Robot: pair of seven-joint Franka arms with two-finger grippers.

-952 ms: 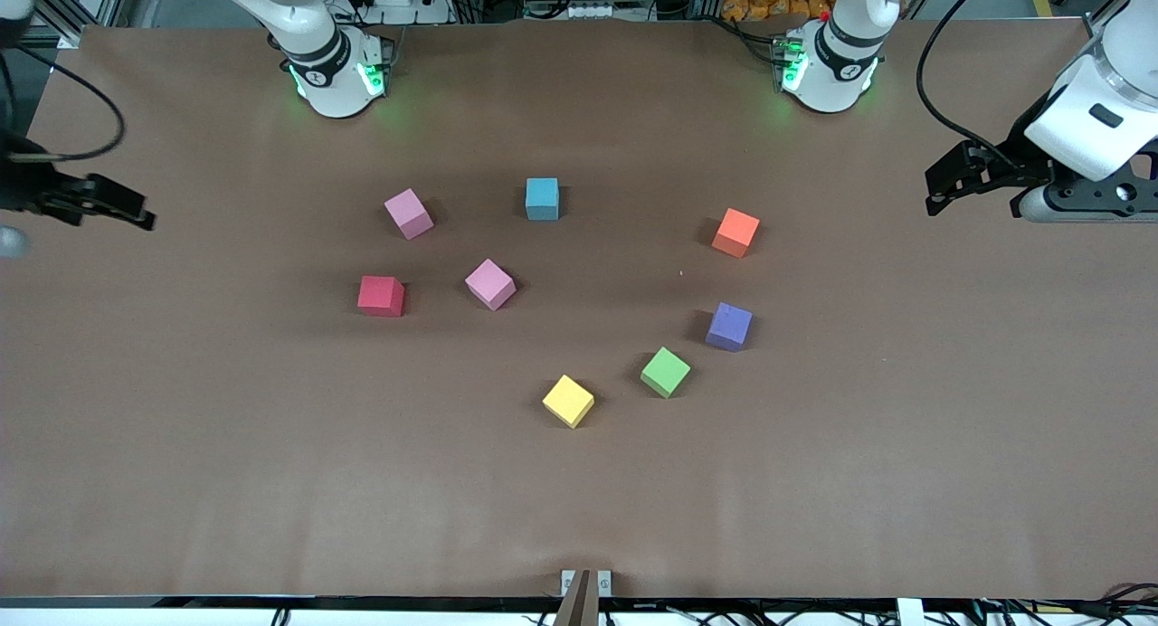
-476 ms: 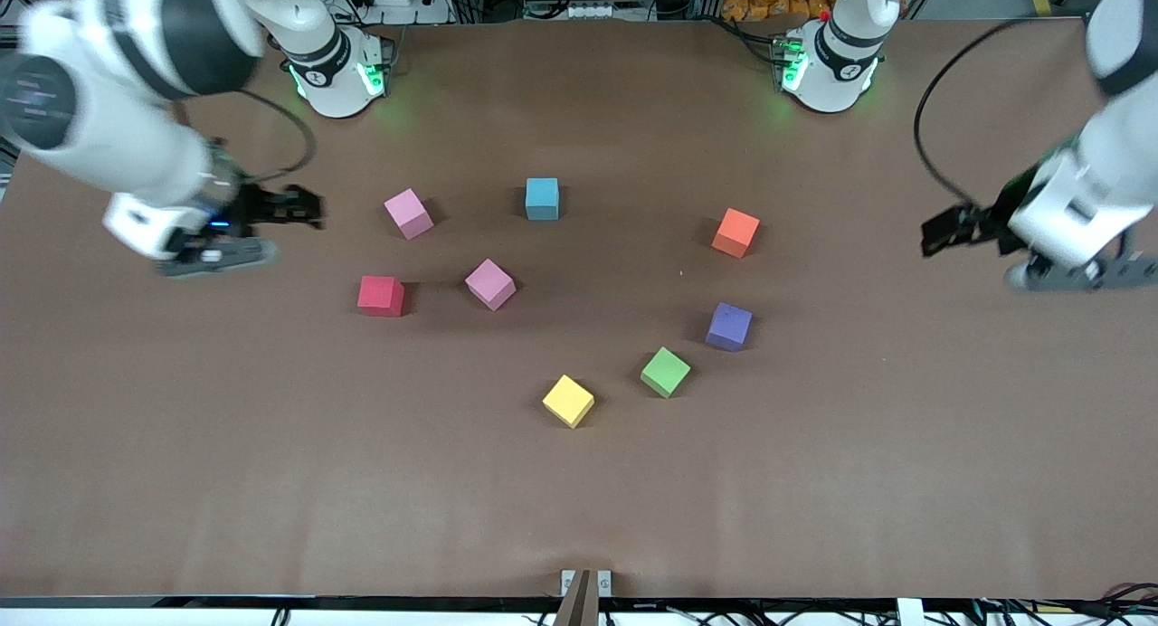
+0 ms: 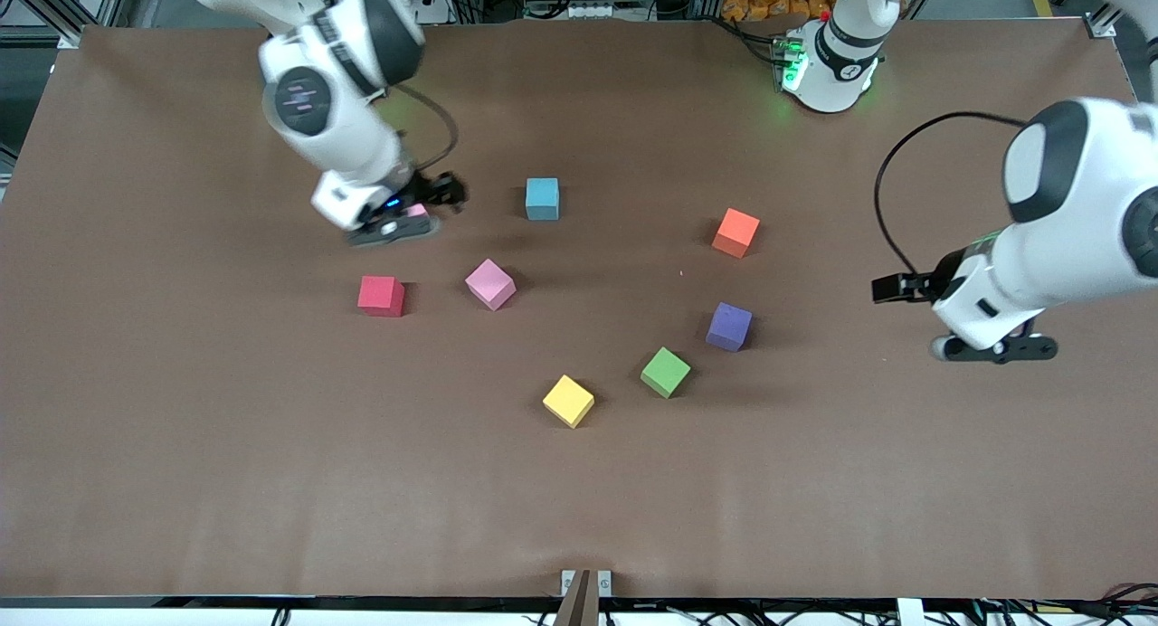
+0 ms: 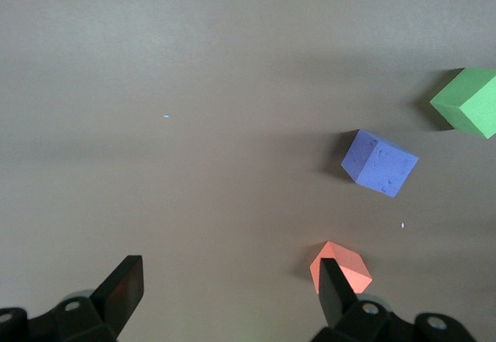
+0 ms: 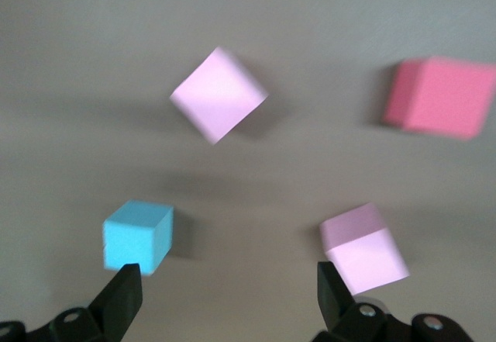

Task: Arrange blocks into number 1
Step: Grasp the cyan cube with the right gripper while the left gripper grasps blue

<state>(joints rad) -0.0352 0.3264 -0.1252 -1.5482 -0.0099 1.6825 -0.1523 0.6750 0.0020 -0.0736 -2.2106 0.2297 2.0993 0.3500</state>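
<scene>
Several blocks lie scattered and apart on the brown table; no column shows. They are teal-blue [image 3: 542,198], orange [image 3: 735,232], red [image 3: 381,296], pink [image 3: 490,284], purple [image 3: 728,326], green [image 3: 665,372] and yellow [image 3: 568,401]. A second pink block [image 3: 417,212] peeks out under the right hand. My right gripper [image 3: 448,192] hangs open over bare table between that pink block [image 5: 364,247] and the teal-blue one [image 5: 138,233]. My left gripper [image 3: 888,288] is open and empty above bare table toward the left arm's end, with orange [image 4: 341,264] and purple [image 4: 380,162] ahead.
The left arm's base [image 3: 828,61] stands at the table's edge farthest from the front camera. A small bracket [image 3: 585,583] sits at the nearest edge. A black cable [image 3: 891,183] loops from the left arm's wrist.
The right arm swung in from its end of the table to above the pink block beside the teal-blue one. The left arm shifted inward and lower in the front view. No block moved.
</scene>
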